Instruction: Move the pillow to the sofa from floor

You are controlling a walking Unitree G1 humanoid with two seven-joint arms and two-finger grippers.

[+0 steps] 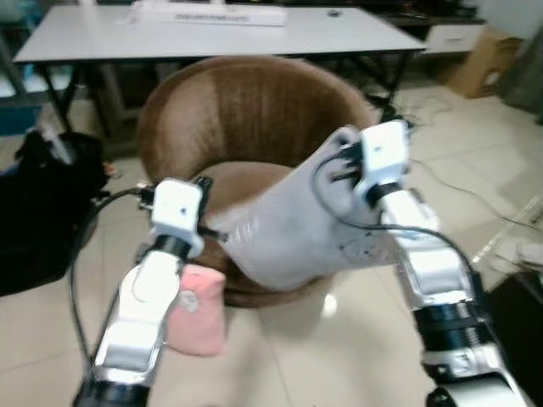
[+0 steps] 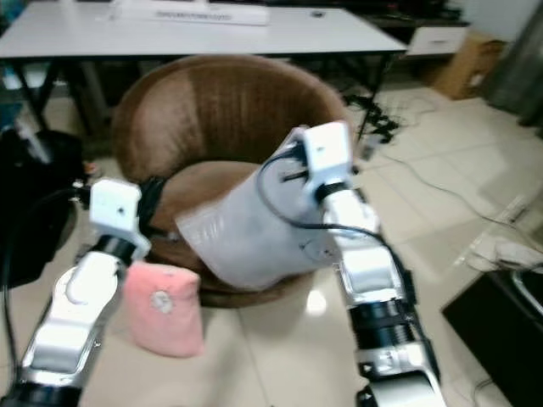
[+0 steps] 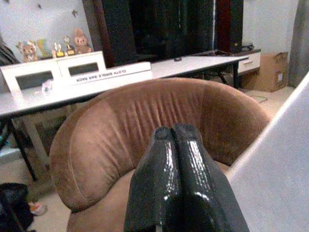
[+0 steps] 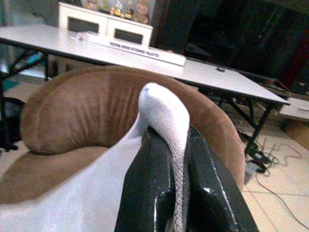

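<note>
A pale grey pillow (image 1: 288, 237) is hanging in the air, tilted, over the front edge of a round brown sofa chair (image 1: 246, 119). The right end effector (image 4: 166, 140) is pinching the pillow's upper corner, its two black fingers clamped on the fabric edge. The left end effector (image 3: 174, 140) is hovering beside the pillow's lower end, its fingers pressed together and gripping nothing. A pink pillow (image 2: 163, 307) is standing on the tiled floor (image 2: 280, 356) against the sofa's base. Behind the sofa, a white desk (image 1: 93, 38) is carrying a long white box (image 1: 208, 14).
</note>
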